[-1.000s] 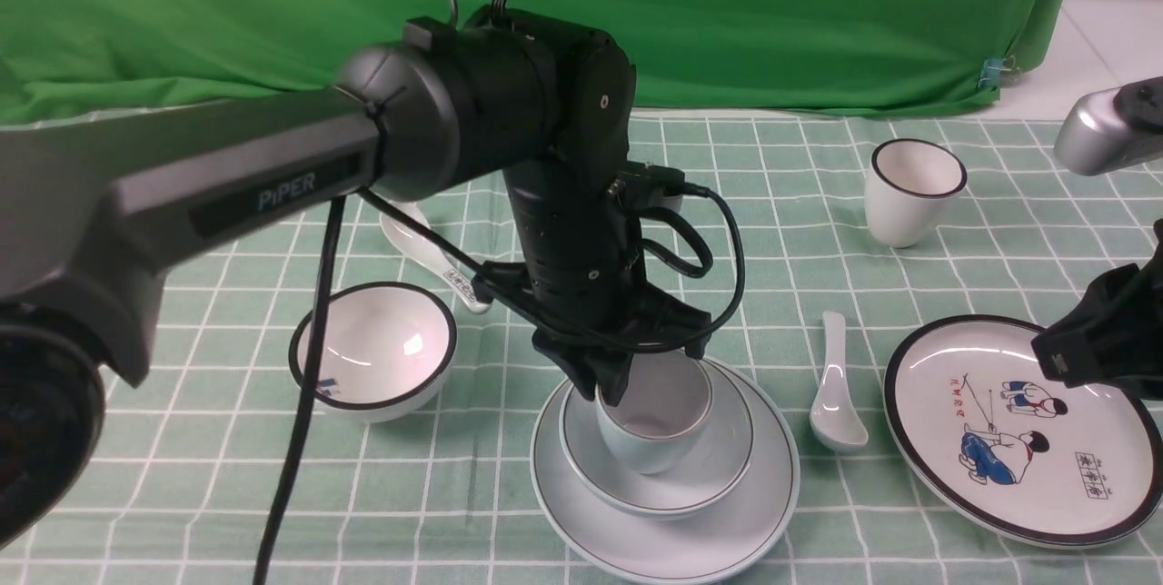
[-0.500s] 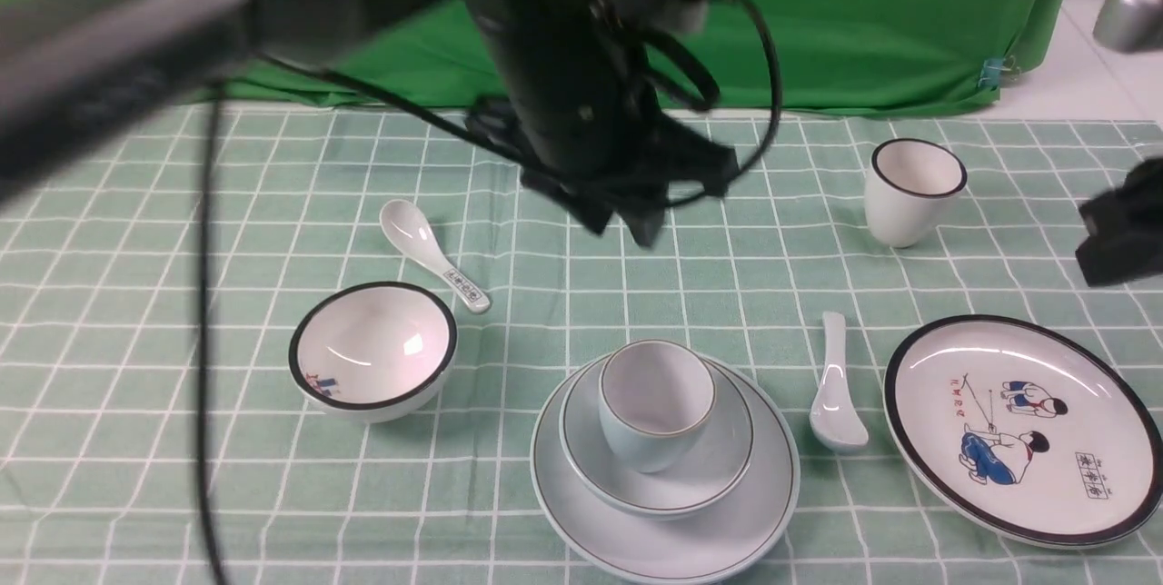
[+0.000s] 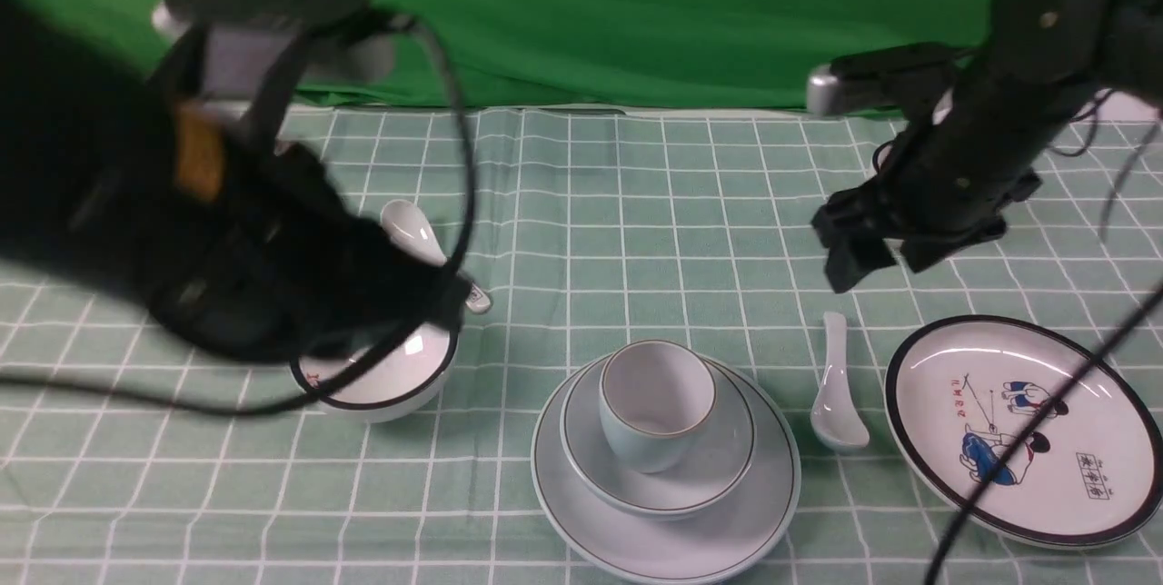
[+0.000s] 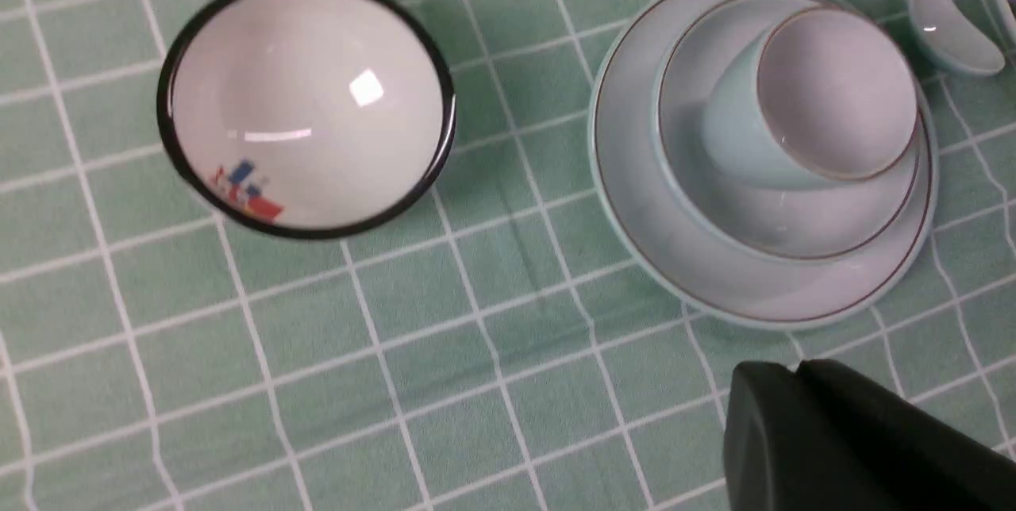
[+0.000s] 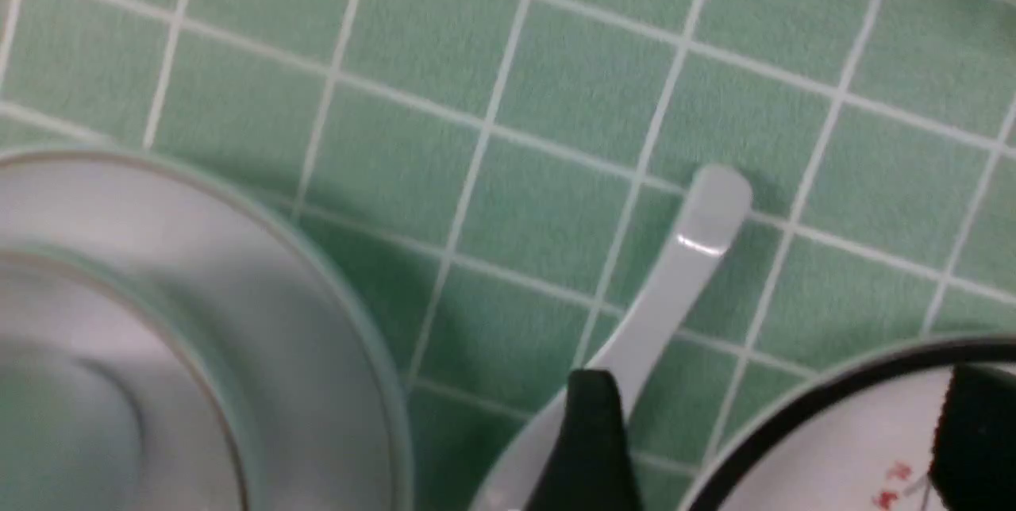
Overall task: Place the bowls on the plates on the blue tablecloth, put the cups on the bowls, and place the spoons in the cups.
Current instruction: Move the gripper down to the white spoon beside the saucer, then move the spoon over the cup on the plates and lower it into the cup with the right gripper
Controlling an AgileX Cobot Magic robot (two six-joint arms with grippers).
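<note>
Pointing handle-forward, the plain spoon point(image 3: 835, 382).

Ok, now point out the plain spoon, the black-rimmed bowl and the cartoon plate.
Plain spoon point(image 3: 839, 420): front view, on its scoop.
Black-rimmed bowl point(image 4: 317, 82): left wrist view, on its inside.
Cartoon plate point(image 3: 1027, 517): front view, on its bare near part.

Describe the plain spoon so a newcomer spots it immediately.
On the gridded tablecloth, find the cartoon plate. Between it and the stacked pale blue plate lies the plain white spoon. Unlike the other spoon, its handle has no printed marks.
</note>
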